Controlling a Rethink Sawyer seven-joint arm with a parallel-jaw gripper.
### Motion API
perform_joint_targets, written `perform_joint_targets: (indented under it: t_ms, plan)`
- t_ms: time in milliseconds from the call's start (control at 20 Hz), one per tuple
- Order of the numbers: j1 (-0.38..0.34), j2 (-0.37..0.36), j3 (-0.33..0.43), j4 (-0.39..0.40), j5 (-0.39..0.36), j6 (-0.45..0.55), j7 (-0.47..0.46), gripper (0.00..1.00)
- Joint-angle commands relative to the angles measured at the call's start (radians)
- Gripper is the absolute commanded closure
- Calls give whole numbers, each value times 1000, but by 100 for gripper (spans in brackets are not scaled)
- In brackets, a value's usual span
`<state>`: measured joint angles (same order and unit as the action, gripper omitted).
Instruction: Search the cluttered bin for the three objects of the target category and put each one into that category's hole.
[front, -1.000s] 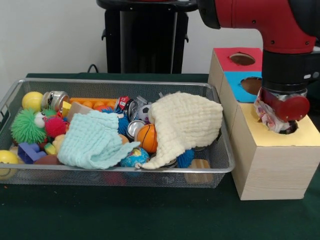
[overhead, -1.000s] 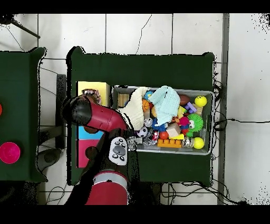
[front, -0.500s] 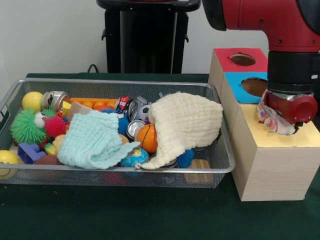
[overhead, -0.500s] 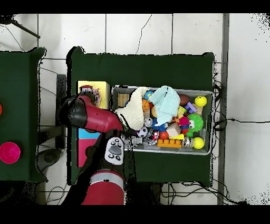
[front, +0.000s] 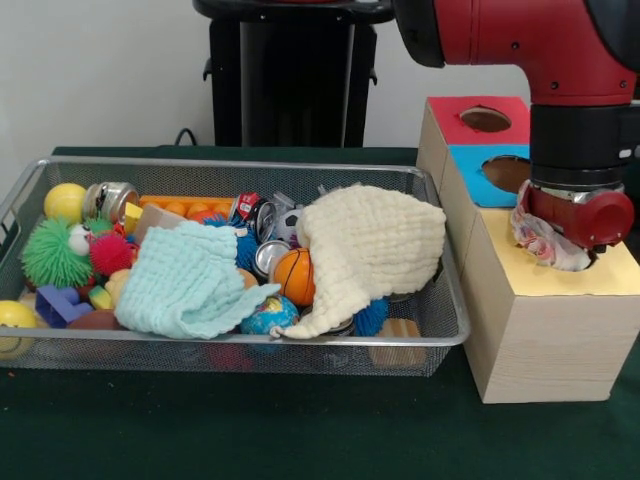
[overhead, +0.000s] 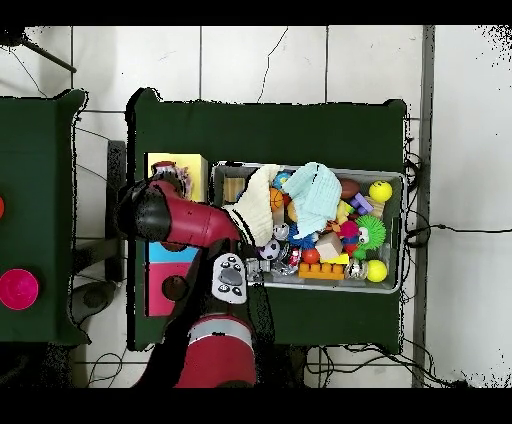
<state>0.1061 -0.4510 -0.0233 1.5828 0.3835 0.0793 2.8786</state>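
A wooden box with three holes stands right of the bin: red top (front: 455, 118), blue top (front: 478, 172), yellow top (front: 515, 270). My gripper (front: 563, 250) hangs right over the hole in the yellow top, shut on a crumpled patterned cloth (front: 538, 236) that bunches at its left side and reaches down to the hole. The overhead view shows that cloth (overhead: 172, 182) at the edge of the yellow top (overhead: 180, 163), with the arm covering the rest. A cream cloth (front: 375, 245) and a mint cloth (front: 185, 280) lie on the clutter in the wire bin (front: 230, 165).
The bin holds balls, cans, blocks and spiky toys: an orange basketball (front: 295, 275), a green spiky ball (front: 52, 252), a yellow ball (front: 64, 201), an orange brick (front: 185, 207). The bin's right wall stands close to the box.
The gripper with the patterned cloth drifted a little right over the yellow top, then slightly back left. The cloth now covers more of the hole. The bin's contents have not moved.
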Motion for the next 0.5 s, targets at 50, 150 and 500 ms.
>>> perform_joint_targets:
  t_ms: [50, 150, 500]
  plan:
    - [50, 434, 85, -58, -7, -278, 129, 100]
    - [95, 431, 23, -70, 10, -233, 102, 100]
    - [275, 408, -254, -121, 85, 191, 95, 100]
